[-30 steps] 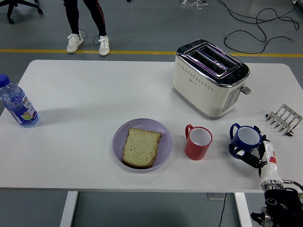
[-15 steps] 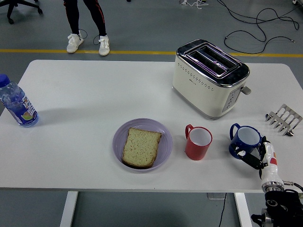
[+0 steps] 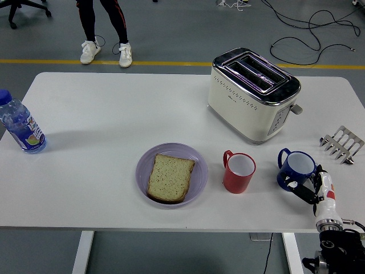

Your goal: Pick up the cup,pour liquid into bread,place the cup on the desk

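Observation:
A blue cup (image 3: 296,165) with handles stands on the white table (image 3: 114,108) at the front right. My right hand (image 3: 305,189) comes in from the lower right corner, and its black fingers (image 3: 300,190) curl against the cup's near right side. A red cup (image 3: 239,171) stands upright just left of the blue one. A slice of bread (image 3: 170,177) lies on a purple plate (image 3: 145,157) left of the red cup. Both cups rest on the table. The cups look empty. My left arm is out of view.
A cream toaster (image 3: 254,94) stands behind the cups. A metal toast rack (image 3: 341,144) lies at the right edge. A water bottle (image 3: 20,125) stands at the far left. A person's legs (image 3: 105,28) show beyond the table's far side.
The blue cup and my right hand have shifted slightly to the right. Nothing else has moved.

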Available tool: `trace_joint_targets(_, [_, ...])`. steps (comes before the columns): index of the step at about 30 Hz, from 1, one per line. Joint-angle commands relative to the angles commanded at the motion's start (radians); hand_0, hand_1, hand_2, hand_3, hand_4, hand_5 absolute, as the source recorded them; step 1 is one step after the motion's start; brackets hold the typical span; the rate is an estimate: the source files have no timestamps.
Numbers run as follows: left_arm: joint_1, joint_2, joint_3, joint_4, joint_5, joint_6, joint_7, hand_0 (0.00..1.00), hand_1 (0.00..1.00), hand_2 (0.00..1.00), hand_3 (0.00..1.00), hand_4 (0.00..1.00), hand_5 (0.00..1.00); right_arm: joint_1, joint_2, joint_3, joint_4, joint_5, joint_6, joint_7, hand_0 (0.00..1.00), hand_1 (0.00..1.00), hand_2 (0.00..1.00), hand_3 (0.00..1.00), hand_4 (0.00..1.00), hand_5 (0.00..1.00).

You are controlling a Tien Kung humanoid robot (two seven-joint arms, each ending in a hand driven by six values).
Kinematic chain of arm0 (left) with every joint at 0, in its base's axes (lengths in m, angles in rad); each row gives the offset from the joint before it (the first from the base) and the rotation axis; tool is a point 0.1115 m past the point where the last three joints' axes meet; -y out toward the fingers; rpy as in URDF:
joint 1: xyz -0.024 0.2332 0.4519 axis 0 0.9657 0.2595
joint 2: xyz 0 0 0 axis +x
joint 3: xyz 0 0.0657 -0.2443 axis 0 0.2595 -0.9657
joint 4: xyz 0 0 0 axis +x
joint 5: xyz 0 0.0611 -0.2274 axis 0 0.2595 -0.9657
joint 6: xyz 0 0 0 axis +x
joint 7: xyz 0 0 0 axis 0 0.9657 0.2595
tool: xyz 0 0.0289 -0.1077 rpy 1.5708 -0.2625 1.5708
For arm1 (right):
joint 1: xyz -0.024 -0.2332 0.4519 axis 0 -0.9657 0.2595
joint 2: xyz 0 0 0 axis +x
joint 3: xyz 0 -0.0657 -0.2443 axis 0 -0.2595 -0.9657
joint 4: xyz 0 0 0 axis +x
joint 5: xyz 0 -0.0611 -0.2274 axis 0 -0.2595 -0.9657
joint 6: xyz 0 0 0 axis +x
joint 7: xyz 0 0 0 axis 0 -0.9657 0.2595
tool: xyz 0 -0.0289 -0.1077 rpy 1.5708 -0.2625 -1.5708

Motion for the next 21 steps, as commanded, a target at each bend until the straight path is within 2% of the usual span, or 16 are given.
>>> trace_joint_targets(7, [0.000, 0.000, -0.005, 0.000, 0.004, 0.000, 0.000, 0.656, 0.690, 0.711, 0.597, 0.318, 0.890, 0.002, -0.001, -0.004, 0.006, 0.014, -0.007, 0.012, 0.811, 0.685, 0.746, 0.779, 0.913, 0.150])
trace_joint_targets(8, [0.000, 0.000, -0.005, 0.000, 0.004, 0.000, 0.000, 0.656, 0.690, 0.711, 0.598, 0.320, 0.892, 0.002, -0.001, -0.005, 0.006, 0.016, -0.008, 0.014, 0.713, 0.609, 0.679, 0.747, 0.897, 0.148])
trace_joint_targets(14, [-0.003, 0.000, -0.009, 0.000, 0.005, 0.002, -0.001, 0.656, 0.690, 0.711, 0.598, 0.320, 0.892, 0.002, -0.002, -0.006, 0.016, 0.046, -0.019, 0.037, 0.713, 0.609, 0.679, 0.747, 0.897, 0.148])
trace_joint_targets(15, [-0.003, 0.000, -0.009, 0.000, 0.005, 0.003, -0.001, 0.656, 0.689, 0.711, 0.598, 0.319, 0.891, 0.001, -0.002, -0.005, 0.018, 0.049, -0.020, 0.039, 0.582, 0.534, 0.620, 0.704, 0.864, 0.149])
trace_joint_targets(19, [-0.004, 0.000, -0.007, 0.000, 0.004, 0.002, -0.001, 0.656, 0.689, 0.711, 0.598, 0.319, 0.891, -0.005, -0.006, 0.011, 0.047, 0.064, -0.029, 0.050, 0.582, 0.534, 0.620, 0.704, 0.864, 0.149])
trace_joint_targets(20, [-0.004, 0.000, -0.006, 0.000, 0.003, 0.002, -0.001, 0.656, 0.690, 0.711, 0.598, 0.322, 0.895, -0.006, -0.007, 0.017, 0.056, 0.064, -0.032, 0.053, 0.507, 0.507, 0.600, 0.683, 0.841, 0.139])
trace_joint_targets(21, [-0.004, 0.000, -0.007, 0.000, 0.003, 0.003, -0.001, 0.656, 0.690, 0.711, 0.598, 0.322, 0.895, -0.009, -0.009, 0.025, 0.074, 0.062, -0.037, 0.055, 0.507, 0.507, 0.600, 0.683, 0.841, 0.139])
